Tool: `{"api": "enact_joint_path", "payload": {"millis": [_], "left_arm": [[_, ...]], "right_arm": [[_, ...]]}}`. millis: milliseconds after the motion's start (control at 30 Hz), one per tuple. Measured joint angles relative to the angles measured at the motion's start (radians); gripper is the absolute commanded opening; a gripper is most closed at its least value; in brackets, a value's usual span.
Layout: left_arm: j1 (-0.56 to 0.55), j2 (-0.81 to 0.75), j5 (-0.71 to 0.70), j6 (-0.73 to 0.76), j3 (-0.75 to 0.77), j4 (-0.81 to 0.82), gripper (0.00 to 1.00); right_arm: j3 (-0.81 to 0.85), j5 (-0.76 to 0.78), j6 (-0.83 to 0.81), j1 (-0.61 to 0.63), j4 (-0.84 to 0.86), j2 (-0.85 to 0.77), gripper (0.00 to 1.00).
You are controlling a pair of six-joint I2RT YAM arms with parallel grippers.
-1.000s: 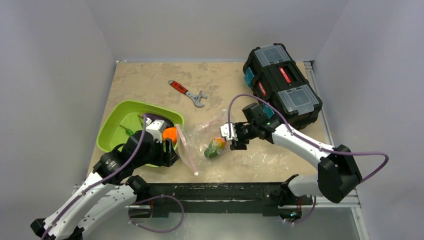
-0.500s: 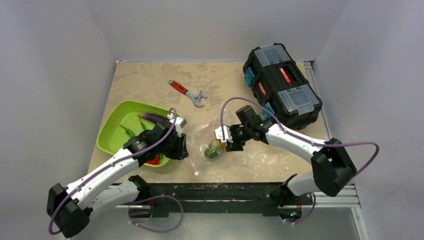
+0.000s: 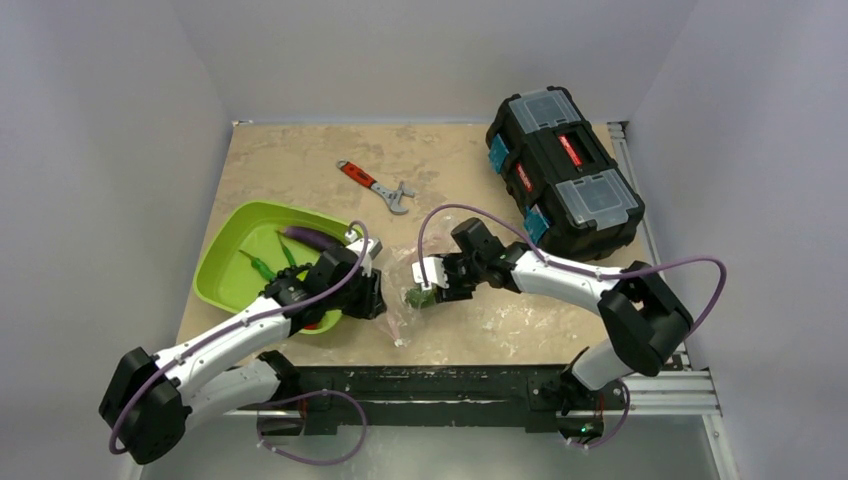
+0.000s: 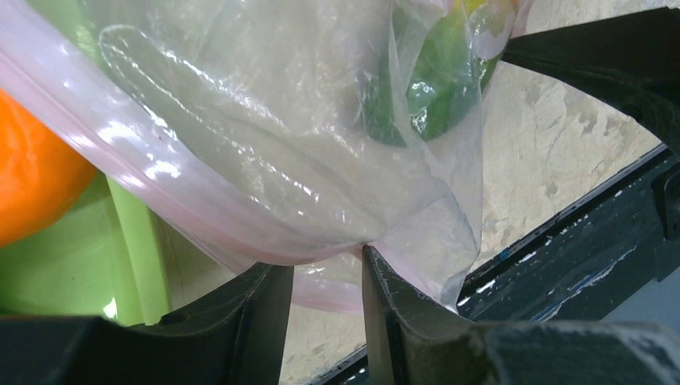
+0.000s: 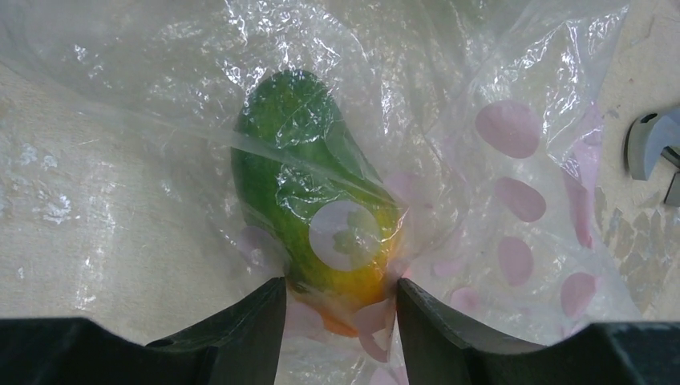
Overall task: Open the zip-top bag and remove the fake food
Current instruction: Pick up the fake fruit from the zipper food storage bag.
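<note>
The clear zip-top bag (image 3: 398,292) lies crumpled on the table right of the green tray (image 3: 232,262). One green-yellow fake food (image 3: 418,297) is still inside it (image 5: 309,208). My left gripper (image 3: 372,296) is open at the bag's near left edge, and the pink zip strip (image 4: 200,233) lies across its fingertips (image 4: 377,269). My right gripper (image 3: 432,280) is open, its tips on either side of the food's orange end and touching it through the plastic. An eggplant (image 3: 308,237), green pods (image 3: 262,265) and an orange fruit (image 4: 32,180) are in the tray.
A red-handled wrench (image 3: 372,185) lies at the middle back of the table. A black toolbox (image 3: 563,170) stands at the back right. The table's black front rail (image 4: 577,257) runs close in front of the bag's near corner.
My left gripper, which was open over the tray's edge, has come down and moved right to the bag's zip edge. My right gripper has moved left onto the food in the bag.
</note>
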Motion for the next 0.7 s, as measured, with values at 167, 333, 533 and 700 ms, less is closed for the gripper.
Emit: {"api": "enact_joint_path", "payload": {"millis": [167, 333, 533, 700], "left_arm": [[0.000, -0.127, 0.001, 0.046, -0.056, 0.025, 0.38], [-0.012, -0.292, -0.013, 0.087, -0.081, 0.026, 0.39], [-0.034, -0.291, -0.066, 0.082, -0.122, 0.013, 0.38], [-0.048, -0.277, -0.135, 0.063, -0.135, -0.034, 0.35]], "right_arm": [[0.000, 0.013, 0.006, 0.000, 0.011, 0.003, 0.47], [0.000, 0.013, 0.010, 0.000, 0.011, 0.004, 0.47], [0.032, 0.012, 0.011, 0.000, 0.003, 0.062, 0.45], [0.087, 0.013, 0.003, -0.003, -0.037, 0.129, 0.45]]}}
